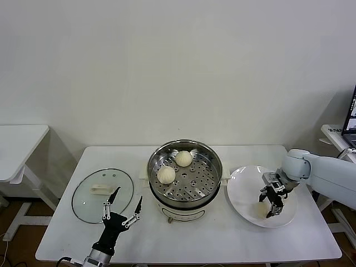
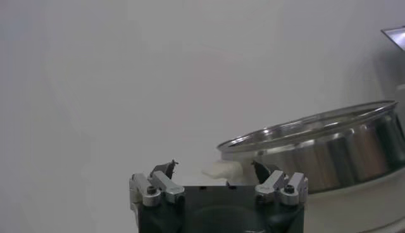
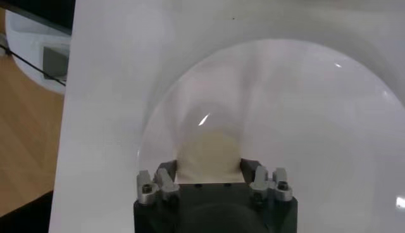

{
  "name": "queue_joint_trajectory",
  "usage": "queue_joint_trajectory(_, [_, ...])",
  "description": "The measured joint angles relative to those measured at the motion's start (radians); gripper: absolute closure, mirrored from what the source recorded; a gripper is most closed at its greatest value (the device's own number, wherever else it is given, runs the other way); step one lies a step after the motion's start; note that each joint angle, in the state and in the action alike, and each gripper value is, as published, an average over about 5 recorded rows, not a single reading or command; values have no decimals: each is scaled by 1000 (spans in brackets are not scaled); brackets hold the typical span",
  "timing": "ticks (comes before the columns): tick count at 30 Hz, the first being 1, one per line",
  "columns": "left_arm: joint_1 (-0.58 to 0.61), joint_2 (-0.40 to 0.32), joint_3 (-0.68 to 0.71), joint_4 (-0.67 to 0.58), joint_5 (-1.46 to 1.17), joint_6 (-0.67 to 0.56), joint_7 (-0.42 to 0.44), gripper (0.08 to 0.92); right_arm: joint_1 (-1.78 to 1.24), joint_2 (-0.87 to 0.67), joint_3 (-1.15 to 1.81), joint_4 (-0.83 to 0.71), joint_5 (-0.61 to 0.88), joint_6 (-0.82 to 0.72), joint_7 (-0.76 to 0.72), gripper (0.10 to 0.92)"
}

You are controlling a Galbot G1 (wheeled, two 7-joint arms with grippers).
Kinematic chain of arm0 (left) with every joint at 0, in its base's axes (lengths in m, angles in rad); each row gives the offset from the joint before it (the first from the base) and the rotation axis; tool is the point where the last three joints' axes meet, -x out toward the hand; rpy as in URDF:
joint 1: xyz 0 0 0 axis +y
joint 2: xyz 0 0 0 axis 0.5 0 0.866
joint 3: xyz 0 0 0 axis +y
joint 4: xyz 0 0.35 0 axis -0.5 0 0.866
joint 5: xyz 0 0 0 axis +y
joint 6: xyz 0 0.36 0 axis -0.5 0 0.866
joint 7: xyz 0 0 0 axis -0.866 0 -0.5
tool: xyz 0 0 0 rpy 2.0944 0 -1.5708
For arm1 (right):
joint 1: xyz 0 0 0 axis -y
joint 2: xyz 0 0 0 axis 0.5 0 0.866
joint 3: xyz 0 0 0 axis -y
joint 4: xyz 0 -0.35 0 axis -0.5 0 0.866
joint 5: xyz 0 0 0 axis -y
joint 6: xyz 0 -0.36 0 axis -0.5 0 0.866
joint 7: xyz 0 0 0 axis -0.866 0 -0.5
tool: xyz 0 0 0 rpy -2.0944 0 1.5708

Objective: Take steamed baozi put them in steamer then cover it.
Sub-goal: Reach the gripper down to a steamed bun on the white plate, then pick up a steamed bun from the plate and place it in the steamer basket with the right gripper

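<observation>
The steamer stands mid-table with two steamed baozi on its perforated tray. On the white plate to its right lies another baozi, and my right gripper is closing on it from above. In the right wrist view the baozi sits between the fingers of that gripper, resting on the plate. The glass cover lies flat left of the steamer. My left gripper stands open and empty beside the cover. In its wrist view the left gripper faces the steamer wall.
The table's front edge runs just below my left arm. A second white table stands at the far left. A laptop edge shows at the far right.
</observation>
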Motion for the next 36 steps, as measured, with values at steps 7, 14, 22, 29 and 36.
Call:
queue_joint_trajectory(7, [-4, 6, 8, -3, -1, 0, 0, 177, 184, 27, -51, 58, 18, 57, -56, 356])
queue_joint_trajectory(14, [-2, 7, 18, -16, -1, 0, -1, 177, 417, 121, -93, 141, 37, 166, -110, 345])
queue_joint_trajectory(22, [2, 12, 17, -24, -3, -4, -1, 177, 551, 258, -92, 255, 9, 298, -124, 338])
queue_joint_trajectory(29, [-1, 13, 17, -25, -5, -6, -2, 177, 550, 370, -88, 312, -66, 405, -94, 338])
queue_joint_trajectory(36, [-3, 13, 15, -25, -8, -6, -3, 177, 482, 454, -68, 324, -173, 500, -61, 338])
